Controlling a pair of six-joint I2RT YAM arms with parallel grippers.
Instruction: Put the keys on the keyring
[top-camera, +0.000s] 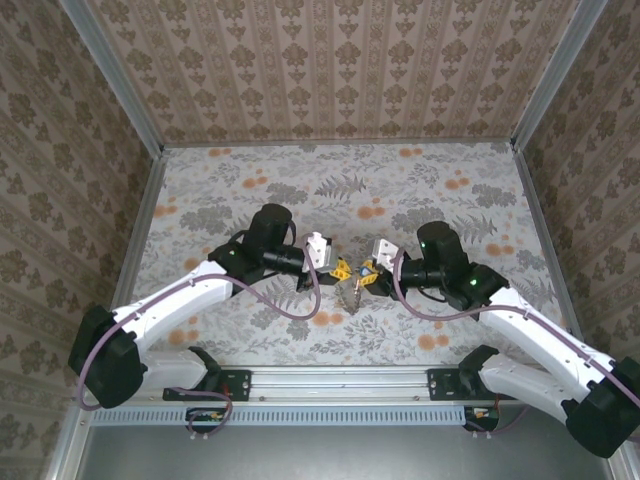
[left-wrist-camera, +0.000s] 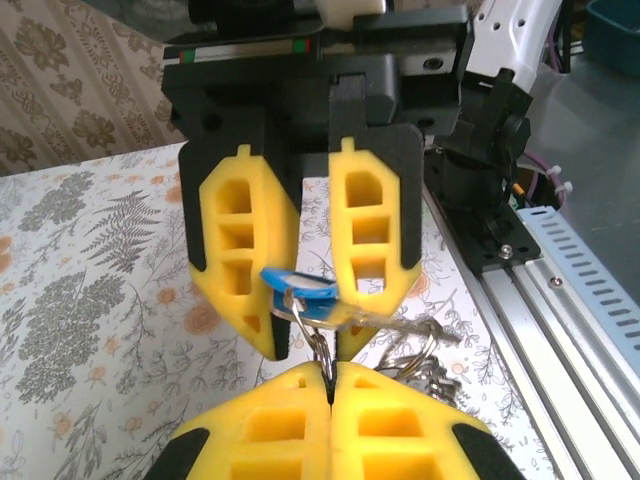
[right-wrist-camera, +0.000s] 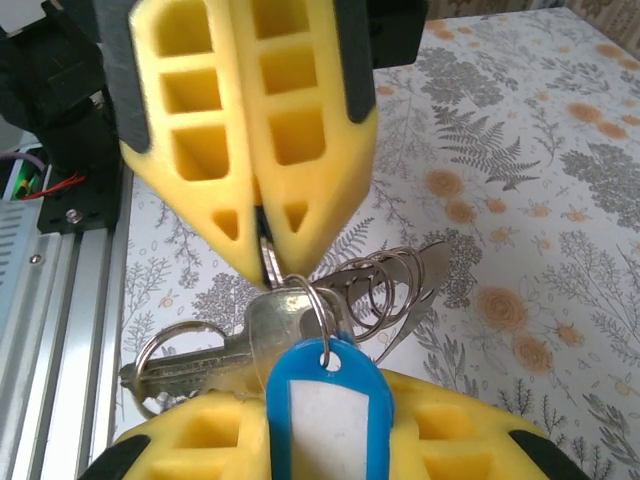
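From where I stand I count two arms (top-camera: 190, 295) with one gripper apiece: the left gripper (top-camera: 341, 268) and the right gripper (top-camera: 367, 270). Each has two yellow fingers (left-wrist-camera: 240, 240), four in all. Between them are one blue tag (right-wrist-camera: 325, 415), two silver keys (right-wrist-camera: 200, 355) that I can make out, and several keyring loops (right-wrist-camera: 385, 285), too tangled to count. There is one counter (top-camera: 250, 175).
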